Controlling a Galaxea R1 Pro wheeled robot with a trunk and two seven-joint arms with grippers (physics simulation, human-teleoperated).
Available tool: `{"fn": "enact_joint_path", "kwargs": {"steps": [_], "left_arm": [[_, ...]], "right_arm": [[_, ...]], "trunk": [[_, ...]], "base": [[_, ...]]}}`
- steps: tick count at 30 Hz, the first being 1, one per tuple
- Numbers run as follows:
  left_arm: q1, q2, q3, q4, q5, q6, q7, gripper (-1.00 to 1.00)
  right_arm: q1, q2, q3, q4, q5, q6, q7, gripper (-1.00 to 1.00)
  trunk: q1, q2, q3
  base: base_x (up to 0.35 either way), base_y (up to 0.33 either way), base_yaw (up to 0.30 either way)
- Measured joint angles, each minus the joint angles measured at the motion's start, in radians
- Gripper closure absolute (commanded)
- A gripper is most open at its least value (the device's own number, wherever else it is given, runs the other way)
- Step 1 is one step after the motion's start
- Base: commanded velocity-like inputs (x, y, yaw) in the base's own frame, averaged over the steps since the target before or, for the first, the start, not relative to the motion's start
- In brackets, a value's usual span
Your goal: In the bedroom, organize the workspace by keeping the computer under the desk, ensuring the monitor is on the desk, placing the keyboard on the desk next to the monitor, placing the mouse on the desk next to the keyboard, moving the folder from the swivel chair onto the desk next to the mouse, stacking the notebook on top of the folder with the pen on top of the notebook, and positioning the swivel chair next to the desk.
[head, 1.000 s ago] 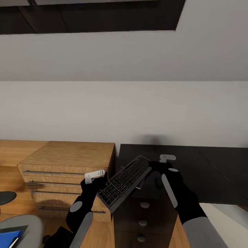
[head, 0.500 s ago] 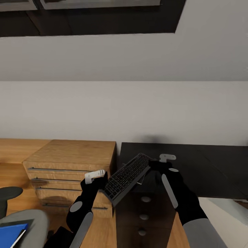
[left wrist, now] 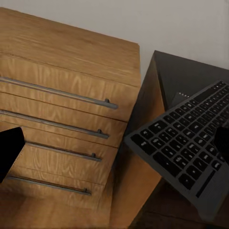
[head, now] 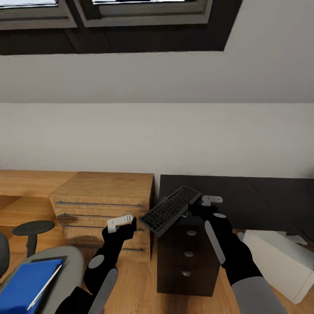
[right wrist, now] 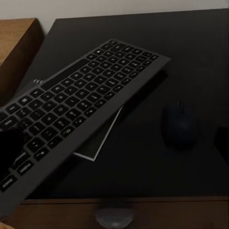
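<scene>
Head view: the camera has drawn back since a second ago, bringing in the skylight, more of the chair [head: 52,270] with the folder [head: 28,283] on its seat, and the computer [head: 279,261] below the desk [head: 244,196]. The keyboard [head: 171,210] lies on the dark desk, let go, jutting over the desk's corner. The right gripper [head: 205,207] is open by the keyboard's far end, holding nothing; the left gripper [head: 126,224] sits just beside the near end, not holding it. Left wrist view: keyboard [left wrist: 186,143] ahead, wooden chest [left wrist: 62,109] to its left. Right wrist view: keyboard [right wrist: 81,109] overhangs the notebook [right wrist: 102,138], with the mouse [right wrist: 180,125] nearby.
</scene>
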State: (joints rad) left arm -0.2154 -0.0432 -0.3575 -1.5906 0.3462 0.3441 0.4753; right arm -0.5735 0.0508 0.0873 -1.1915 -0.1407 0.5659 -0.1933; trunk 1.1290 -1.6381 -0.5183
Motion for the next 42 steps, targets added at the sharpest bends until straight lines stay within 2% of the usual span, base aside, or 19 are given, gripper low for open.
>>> {"fn": "enact_joint_path", "kwargs": {"steps": [13,26,30,37,39,42], "left_arm": [[0.000,0.000,0.000,0.000,0.000,0.000,0.000,-1.00],[0.000,0.000,0.000,0.000,0.000,0.000,0.000,-1.00],[0.000,0.000,0.000,0.000,0.000,0.000,0.000,-1.00],[0.000,0.000,0.001,0.000,0.000,0.000,0.000,-1.00],[0.000,-0.001,0.002,-0.001,0.000,0.000,-0.001,-1.00],[0.000,-0.001,0.002,-0.002,0.000,0.000,-0.001,-1.00]], "right_arm": [[0.000,0.001,0.001,0.004,-0.001,0.000,0.001,-1.00],[0.002,0.003,0.002,0.005,-0.002,0.000,0.002,-1.00],[0.002,0.003,0.003,0.005,-0.018,-0.001,0.002,-1.00],[0.002,0.002,0.001,0.006,-0.070,-0.001,0.002,-1.00],[0.002,0.001,0.000,0.006,-0.093,-0.001,0.002,-1.00],[0.002,-0.001,-0.002,0.007,-0.152,0.000,0.002,-1.00]], "trunk": [[0.000,0.000,0.000],[-0.001,0.000,0.000],[-0.001,0.000,0.000],[-0.001,0.000,0.000],[-0.001,0.000,0.000],[-0.001,0.000,0.000]], "base": [[-0.283,0.178,0.000],[-0.051,0.032,0.000],[-0.002,0.002,0.000],[0.000,0.000,0.000],[0.000,0.000,0.000],[0.000,0.000,0.000]]}}
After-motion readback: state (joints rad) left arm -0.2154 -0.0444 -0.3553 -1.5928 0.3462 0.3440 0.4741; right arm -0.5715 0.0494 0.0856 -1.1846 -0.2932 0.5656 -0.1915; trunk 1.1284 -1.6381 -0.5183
